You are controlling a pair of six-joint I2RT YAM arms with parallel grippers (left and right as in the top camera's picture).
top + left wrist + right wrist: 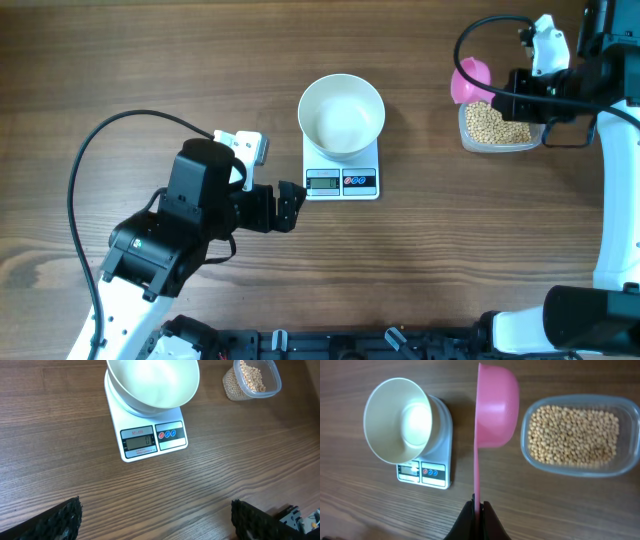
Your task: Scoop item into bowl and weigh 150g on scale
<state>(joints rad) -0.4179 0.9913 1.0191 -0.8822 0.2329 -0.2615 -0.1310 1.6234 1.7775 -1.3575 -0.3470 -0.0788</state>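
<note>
Left jaws spread wide: the left wrist view catches only the two dark ribbed fingertips [57,520] at its bottom corners, with bare wood counter [165,495] between them and nothing held. Right jaws pressed together on the thin handle of a pink scoop [496,410], pinching it at the bottom of the right wrist view (a dark finger [469,521] on each side).

Overhead: the left arm [190,200] lies at the lower left. Its jaws point right toward the front-left corner of the scale [342,182], near it but apart. A glossy white bowl [342,115] sits on the scale's platform and overhangs the back edge. The right arm [560,85] reaches in from the upper right, with the scoop at the left end of a clear plastic container [500,148].

Beans [574,435]: all that I can see lie in the container, a tan layer, well right of the scale.

What each view adds:
- Right wrist: the scoop is turned on edge, its rim a straight line and its cup bulging toward the container. It sits between bowl and container in the picture. The cup's inside is hidden here.
- Overhead: the scoop's cup is at the container's left rim, clear of the bowl.
- Left wrist: only this view shows the scale's front closely, a grey display with what reads as a lone 0 (the digits are too small elsewhere), and a red and two blue buttons beside it.
</note>
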